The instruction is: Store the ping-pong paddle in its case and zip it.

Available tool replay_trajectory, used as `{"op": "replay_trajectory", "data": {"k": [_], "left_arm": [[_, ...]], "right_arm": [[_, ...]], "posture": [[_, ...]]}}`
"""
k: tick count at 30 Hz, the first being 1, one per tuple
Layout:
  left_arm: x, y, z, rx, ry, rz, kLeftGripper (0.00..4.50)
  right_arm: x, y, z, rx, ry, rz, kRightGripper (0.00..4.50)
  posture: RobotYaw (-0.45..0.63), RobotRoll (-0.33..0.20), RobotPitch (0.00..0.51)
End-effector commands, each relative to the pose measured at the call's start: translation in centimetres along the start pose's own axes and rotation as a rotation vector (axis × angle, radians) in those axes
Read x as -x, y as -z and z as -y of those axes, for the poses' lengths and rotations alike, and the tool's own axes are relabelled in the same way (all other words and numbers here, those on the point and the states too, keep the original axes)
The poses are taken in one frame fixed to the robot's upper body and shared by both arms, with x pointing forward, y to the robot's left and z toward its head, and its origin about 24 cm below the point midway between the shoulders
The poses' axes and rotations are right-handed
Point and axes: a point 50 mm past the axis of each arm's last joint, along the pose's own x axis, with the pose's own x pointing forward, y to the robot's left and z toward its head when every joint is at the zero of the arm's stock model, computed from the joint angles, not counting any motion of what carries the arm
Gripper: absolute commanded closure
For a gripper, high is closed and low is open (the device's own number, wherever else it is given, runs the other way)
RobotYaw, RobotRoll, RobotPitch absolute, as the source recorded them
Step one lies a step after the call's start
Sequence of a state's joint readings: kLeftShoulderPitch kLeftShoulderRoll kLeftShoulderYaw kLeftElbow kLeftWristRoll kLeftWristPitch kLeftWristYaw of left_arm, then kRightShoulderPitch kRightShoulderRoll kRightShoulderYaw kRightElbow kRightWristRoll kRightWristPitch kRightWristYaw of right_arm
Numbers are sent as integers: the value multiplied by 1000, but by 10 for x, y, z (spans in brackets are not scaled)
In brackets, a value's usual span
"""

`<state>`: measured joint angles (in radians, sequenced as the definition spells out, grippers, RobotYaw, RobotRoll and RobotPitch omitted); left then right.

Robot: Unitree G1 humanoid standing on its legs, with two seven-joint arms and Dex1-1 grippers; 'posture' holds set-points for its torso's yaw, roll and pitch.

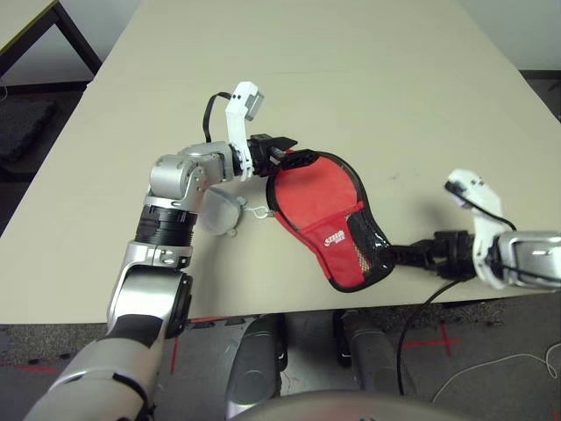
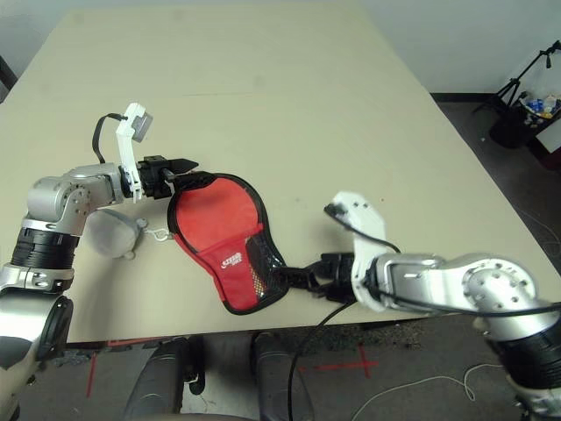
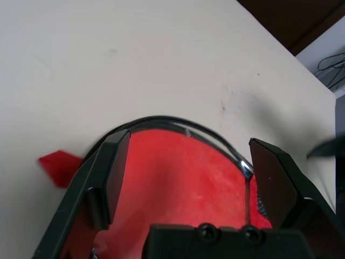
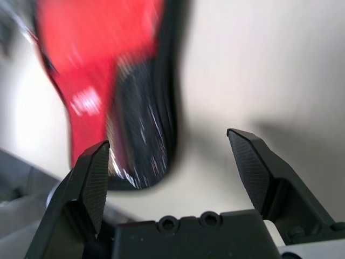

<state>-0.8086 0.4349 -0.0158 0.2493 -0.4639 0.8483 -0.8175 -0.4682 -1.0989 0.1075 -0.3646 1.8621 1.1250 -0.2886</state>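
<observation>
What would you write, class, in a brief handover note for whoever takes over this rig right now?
Left gripper: open, over the wide round end of the case.
Right gripper: open, beside the case's narrower end, by the mesh pocket.
Case: lying on the table, logo side up. Small plush toy on its cord next to it.
Paddle: I can't tell whether it is inside.
Done: cannot confirm the zip's state.
Left: check for the paddle, then finish zipping if needed.
</observation>
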Motion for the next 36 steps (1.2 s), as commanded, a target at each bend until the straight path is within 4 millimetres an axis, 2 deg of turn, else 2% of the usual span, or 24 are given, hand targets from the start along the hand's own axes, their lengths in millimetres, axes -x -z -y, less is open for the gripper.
{"op": "replay_trajectory", "data": {"k": [1, 5, 9, 16, 21, 24, 30, 36], "left_arm": [[6, -10, -3, -50, -9, -10, 0], [13, -17, -7, -83, -20, -31, 0], [29, -28, -15, -124, -55, -63, 0], [57, -41, -18, -149, -80, -152, 0], [75, -42, -11, -140, -59, -236, 0], [93, -43, -8, -156, -75, -322, 0], [112, -42, -4, -218, -48, -400, 0], [125, -32, -8, -296, -39, -498, 0]], "right_arm": [[-23, -5, -20, 193, -94, -24, 8], [-39, -8, -21, 340, -82, -56, 8], [-56, -15, -22, 481, -81, -72, 8], [-76, -21, -27, 544, -138, -84, 8], [-87, -18, -29, 546, -173, -109, 8], [-96, -8, -27, 553, -192, -175, 8], [-96, 0, -25, 602, -201, -237, 8], [-96, 3, -25, 621, -201, -252, 8]], "posture": [[-89, 0, 178], [-88, 0, 176], [-74, 0, 174], [-48, 0, 170], [-38, 0, 167], [-27, 0, 164], [-11, 0, 160], [-9, 0, 160]]}}
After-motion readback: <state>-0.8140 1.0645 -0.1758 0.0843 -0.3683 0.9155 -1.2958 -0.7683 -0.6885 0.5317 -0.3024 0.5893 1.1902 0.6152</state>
